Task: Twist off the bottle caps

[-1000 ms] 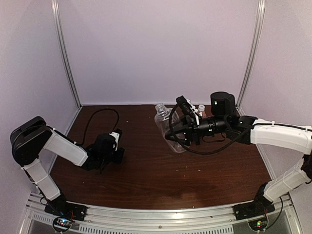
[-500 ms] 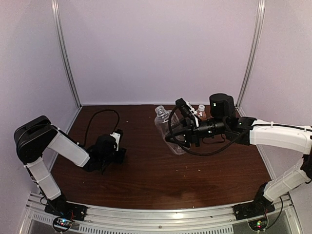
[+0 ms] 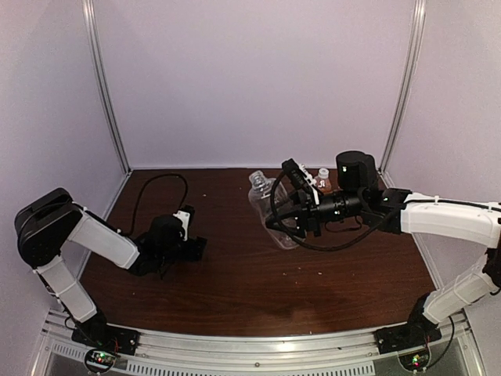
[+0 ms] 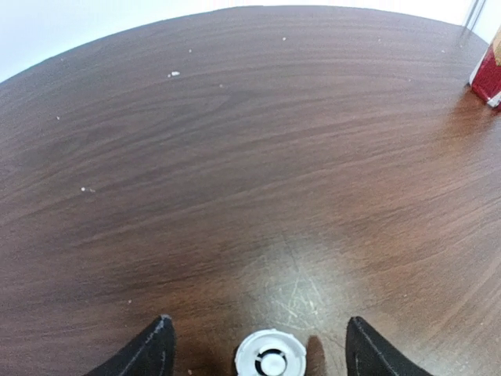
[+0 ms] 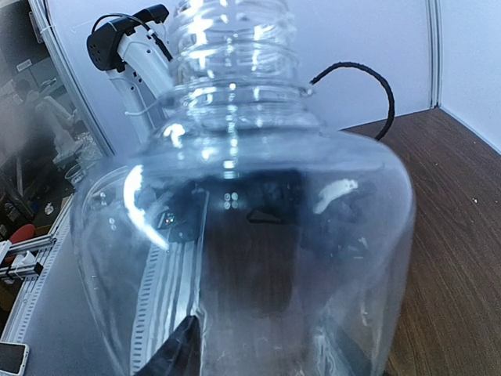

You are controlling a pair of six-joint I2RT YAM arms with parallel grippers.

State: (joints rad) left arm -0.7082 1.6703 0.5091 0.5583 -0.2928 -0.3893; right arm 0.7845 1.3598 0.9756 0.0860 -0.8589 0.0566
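Findings, left side: my left gripper point(image 3: 194, 247) stands low over the table point(image 4: 235, 157) with its fingers spread. One white cap point(image 4: 270, 354) lies open side up on the wood between the two fingertips. Neither finger appears to touch it, so I judge it set down and free.

Findings, right side: my right gripper point(image 3: 291, 213) is closed around the body of the clear bottle point(image 5: 250, 235) and holds it tilted, well above the table. The threaded neck rises bare just ahead of my wrist camera, so this bottle is uncapped.

Outstanding: the amber bottle point(image 3: 322, 180) stands just beyond my right wrist, at the back, with the second cap point(image 3: 323, 171) on it. From my left fingers it lies well apart, far ahead and to the right, only a corner of its red label showing.

Assessment: the first bottle is done and the task is about half complete. The next move calls for my left gripper to lift clear of the loose cap without nudging it. My right must then let go of the clear bottle and take the amber one firmly by the body
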